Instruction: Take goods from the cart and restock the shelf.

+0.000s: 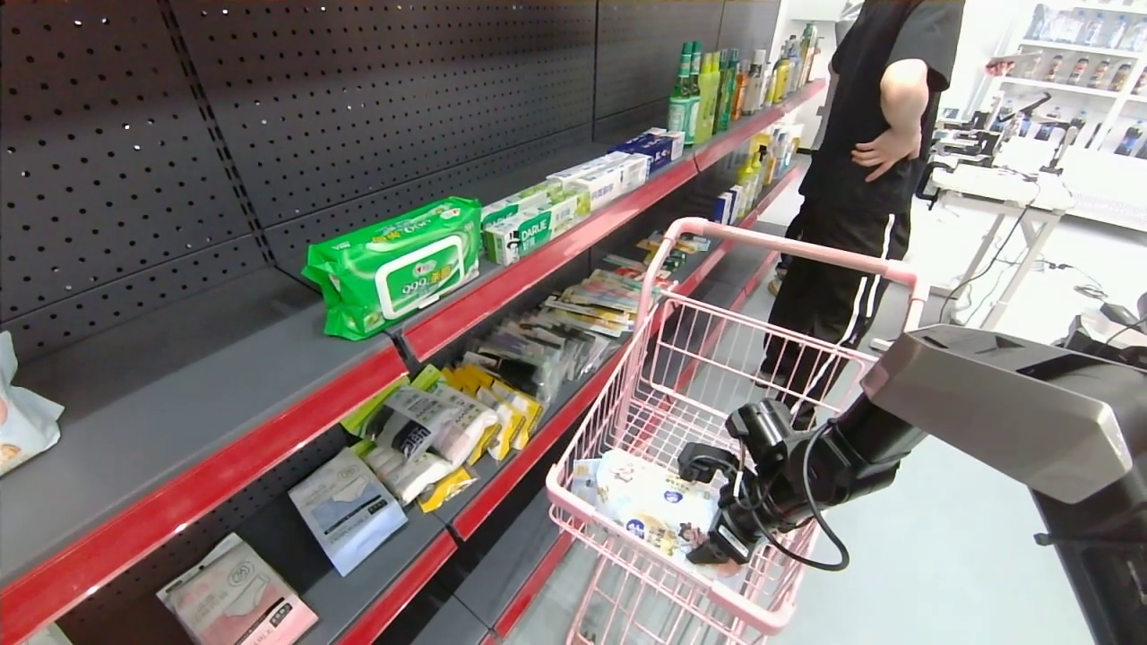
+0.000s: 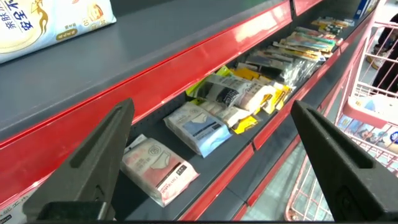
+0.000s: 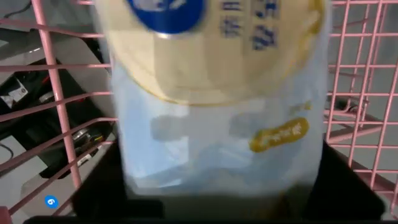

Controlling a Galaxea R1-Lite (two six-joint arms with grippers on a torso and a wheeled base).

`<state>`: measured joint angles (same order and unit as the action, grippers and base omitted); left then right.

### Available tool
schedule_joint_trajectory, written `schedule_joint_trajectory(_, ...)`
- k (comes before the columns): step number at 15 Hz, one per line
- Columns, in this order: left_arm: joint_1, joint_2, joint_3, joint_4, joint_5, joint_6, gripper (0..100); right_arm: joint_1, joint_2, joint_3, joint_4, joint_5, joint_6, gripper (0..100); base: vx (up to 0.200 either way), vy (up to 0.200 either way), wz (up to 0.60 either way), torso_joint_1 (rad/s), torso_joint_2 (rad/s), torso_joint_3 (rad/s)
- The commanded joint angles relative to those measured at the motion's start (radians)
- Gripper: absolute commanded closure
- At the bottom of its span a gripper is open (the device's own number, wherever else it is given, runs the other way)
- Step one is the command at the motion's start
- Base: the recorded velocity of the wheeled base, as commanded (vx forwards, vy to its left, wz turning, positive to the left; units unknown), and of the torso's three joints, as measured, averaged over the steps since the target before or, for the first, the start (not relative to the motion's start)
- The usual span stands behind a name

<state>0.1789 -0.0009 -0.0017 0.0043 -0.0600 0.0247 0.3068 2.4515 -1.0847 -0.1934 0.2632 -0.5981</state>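
- In the head view, my right arm reaches down into the pink cart (image 1: 780, 246), and the right gripper (image 1: 721, 546) sits at the near edge of a soft pack (image 1: 650, 506) lying on the basket floor.
- The right wrist view brings that pack (image 3: 217, 155) up close. It is pale blue and white, with a round blue mark, a cream band and a small yellow label, and the cart's pink wires (image 3: 58, 93) stand around it. I cannot tell whether the right gripper is clamped on the pack.
- The left wrist view shows the left gripper (image 2: 211, 109) facing the shelves with its jaws wide apart and nothing between them.
- From that view I can also see the lower shelf (image 2: 249, 149). A pale blue mask packet (image 2: 199, 127) lies beside a pinkish one (image 2: 158, 168), with yellow and white packets farther along.
- The upper shelf (image 1: 224, 358) carries a white pack (image 1: 22, 412) at the near end. A green wipes pack (image 1: 394, 264) lies farther along, followed by a row of toothpaste boxes (image 1: 538, 219). Green and yellow bottles (image 1: 708, 85) stand at the far end.
- The cart stands just beside the shelving.
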Motion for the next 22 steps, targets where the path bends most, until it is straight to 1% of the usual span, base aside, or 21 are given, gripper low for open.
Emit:
schedule_joint_trajectory(1,0.001,0.001,0.000,0.000,0.000,0.000,0,0.000,-0.003,0.025,-0.006,-0.002,0.001,100,0.000,0.000,0.00,0.000,0.00,0.000)
schedule_joint_trajectory(3,0.001,0.001,0.000,0.000,0.000,-0.002,0,0.000,-0.051,0.060,-0.006,-0.005,0.024,100,0.000,0.000,0.00,0.000,0.00,0.000)
schedule_joint_trajectory(5,0.001,0.001,0.000,0.000,0.002,-0.002,0,-0.005,-0.146,0.101,-0.006,-0.056,0.066,100,0.000,0.000,0.00,0.000,0.00,0.000)
schedule_joint_trajectory(6,0.001,0.001,0.000,0.000,0.002,-0.002,0,-0.020,-0.244,0.124,-0.006,-0.110,0.116,100,0.000,0.000,0.00,0.000,0.00,0.000)
schedule_joint_trajectory(8,0.001,0.001,0.000,0.000,0.002,-0.002,0,-0.029,-0.424,0.143,0.005,-0.148,0.210,100,0.000,0.000,0.00,0.000,0.00,0.000)
schedule_joint_trajectory(9,0.001,0.001,0.000,0.000,0.002,-0.002,0,-0.026,-0.536,0.147,0.008,-0.183,0.288,100,0.000,0.000,0.00,0.000,0.00,0.000)
schedule_joint_trajectory(11,0.001,0.001,0.000,0.000,0.002,-0.003,0,-0.026,-0.723,0.183,0.015,-0.294,0.362,100,0.000,0.000,0.00,0.000,0.00,0.000)
schedule_joint_trajectory(12,0.001,0.001,0.000,0.000,0.002,-0.002,0,-0.026,-0.822,0.220,0.015,-0.309,0.394,100,0.000,0.000,0.00,0.000,0.00,0.000)
schedule_joint_trajectory(14,0.001,0.001,0.000,0.000,0.002,-0.006,0,-0.032,-0.982,0.298,0.015,-0.317,0.411,100,0.000,0.000,0.00,0.000,0.00,0.000)
schedule_joint_trajectory(15,0.001,0.001,0.000,0.000,0.000,-0.005,0,-0.044,-1.140,0.397,0.015,-0.323,0.409,100,0.000,0.000,0.00,0.000,0.00,0.000)
schedule_joint_trajectory(17,0.001,0.001,0.000,0.000,0.002,-0.006,0,-0.058,-1.319,0.500,0.031,-0.351,0.400,100,0.000,0.000,0.00,0.000,0.00,0.000)
schedule_joint_trajectory(18,0.001,0.001,0.000,0.000,0.000,-0.006,0,-0.084,-1.387,0.523,0.074,-0.384,0.396,100,0.000,0.000,0.00,0.000,0.00,0.000)
schedule_joint_trajectory(19,0.001,0.001,0.000,0.000,0.000,-0.006,0,-0.107,-1.457,0.536,0.131,-0.392,0.396,100,0.000,0.000,0.00,0.000,0.00,0.000)
schedule_joint_trajectory(20,0.001,0.001,0.000,0.000,0.000,-0.005,0,-0.130,-1.520,0.545,0.173,-0.386,0.396,100,0.000,0.000,0.00,0.000,0.00,0.000)
schedule_joint_trajectory(22,0.001,0.001,0.000,0.000,0.000,-0.005,0,-0.138,-1.657,0.575,0.224,-0.372,0.393,100,0.000,0.000,0.00,0.000,0.00,0.000)
